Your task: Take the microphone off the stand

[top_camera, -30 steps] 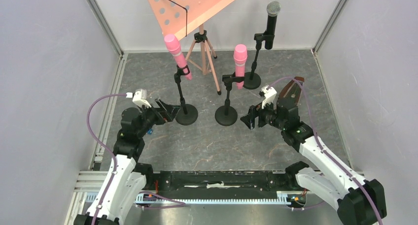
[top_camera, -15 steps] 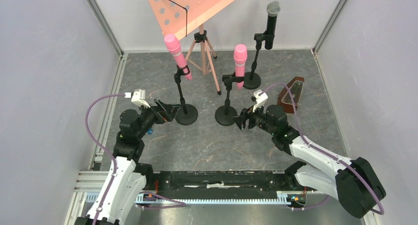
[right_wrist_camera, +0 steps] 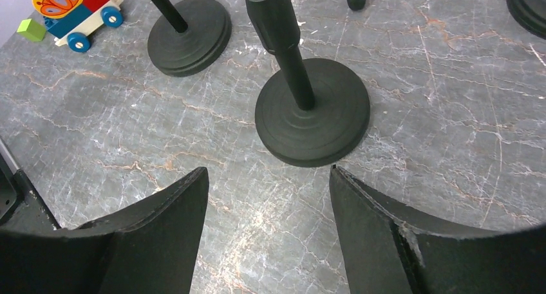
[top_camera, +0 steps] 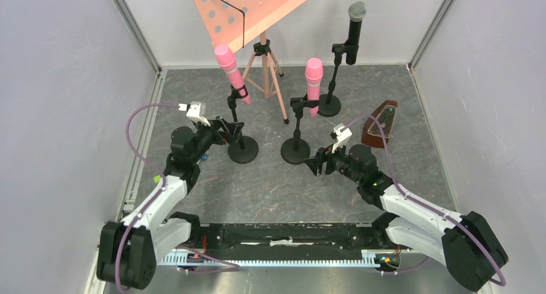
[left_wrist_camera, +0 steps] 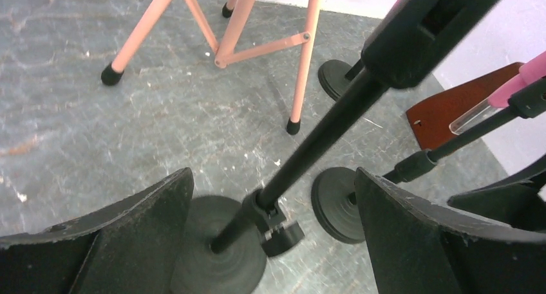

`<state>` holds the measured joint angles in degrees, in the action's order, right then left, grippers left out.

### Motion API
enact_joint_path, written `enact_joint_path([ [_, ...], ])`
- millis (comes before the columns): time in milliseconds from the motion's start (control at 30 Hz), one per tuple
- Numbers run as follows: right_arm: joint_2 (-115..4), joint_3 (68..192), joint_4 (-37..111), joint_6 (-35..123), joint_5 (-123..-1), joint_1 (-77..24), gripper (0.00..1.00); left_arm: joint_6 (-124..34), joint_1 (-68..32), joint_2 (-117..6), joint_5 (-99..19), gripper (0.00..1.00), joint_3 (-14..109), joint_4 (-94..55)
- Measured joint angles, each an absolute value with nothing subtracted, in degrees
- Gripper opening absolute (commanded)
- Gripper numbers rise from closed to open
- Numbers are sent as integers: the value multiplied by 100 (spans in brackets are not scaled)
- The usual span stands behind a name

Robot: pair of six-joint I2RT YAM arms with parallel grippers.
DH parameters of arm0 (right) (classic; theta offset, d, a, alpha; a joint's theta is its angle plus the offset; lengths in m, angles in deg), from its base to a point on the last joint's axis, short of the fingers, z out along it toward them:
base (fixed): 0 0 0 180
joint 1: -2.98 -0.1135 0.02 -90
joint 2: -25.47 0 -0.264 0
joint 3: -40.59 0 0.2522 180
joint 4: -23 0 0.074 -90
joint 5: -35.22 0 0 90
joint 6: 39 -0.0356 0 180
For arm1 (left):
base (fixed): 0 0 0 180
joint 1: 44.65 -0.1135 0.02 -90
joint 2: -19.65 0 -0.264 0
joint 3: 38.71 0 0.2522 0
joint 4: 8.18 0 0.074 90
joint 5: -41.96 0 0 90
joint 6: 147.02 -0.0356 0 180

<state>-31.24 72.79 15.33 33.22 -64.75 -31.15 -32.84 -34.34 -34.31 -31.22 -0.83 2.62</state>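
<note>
Three microphones stand in black stands: a tilted pink one [top_camera: 228,71] on the left, an upright pink one [top_camera: 313,80] in the middle, a black one [top_camera: 355,31] at the back. My left gripper [top_camera: 226,134] is open, its jaws either side of the left stand's pole [left_wrist_camera: 322,133] well above its round base [left_wrist_camera: 219,252], not touching. My right gripper [top_camera: 316,163] is open and empty, low over the floor just short of the middle stand's base [right_wrist_camera: 312,120]. In the wrist views the left gripper [left_wrist_camera: 272,175] and right gripper [right_wrist_camera: 268,172] hold nothing.
A salmon music stand [top_camera: 257,11] on a tripod [top_camera: 267,75] stands at the back. A brown metronome [top_camera: 380,122] is at the right. A small toy car [right_wrist_camera: 71,14] and a green block [top_camera: 156,178] lie at the left. Grey walls enclose the floor.
My left gripper has moved forward and right to straddle the left stand's pole. My right gripper has moved left and down towards the middle stand's base.
</note>
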Motion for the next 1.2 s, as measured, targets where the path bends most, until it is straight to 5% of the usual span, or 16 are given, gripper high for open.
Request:
enact_joint_path([
  [200,-2733,7257,1898,3368,-6259,-3115,75,-3885,-3384,-4443,-2687,98,324,1118],
  [333,-2543,7257,2138,3466,-6117,-3115,75,-4197,-3384,-4687,-2374,77,485,1416],
  [600,-2313,7257,2492,3534,-5872,-3115,75,-4517,-3384,-4919,-2088,50,614,1809],
  [667,-2250,7257,2556,3519,-5813,-3115,75,-4558,-3384,-4919,-2084,35,614,1859],
  [833,-2075,7255,2669,3457,-5695,-3115,75,-4602,-3362,-4919,-2029,28,614,1899],
  [1033,-1911,7206,2818,3405,-5603,-3115,74,-4757,-3290,-4753,-2119,4,599,1741],
  [1200,-1858,7156,2818,3232,-5640,-3115,73,-4809,-2459,-4099,-2798,2,455,1040],
])
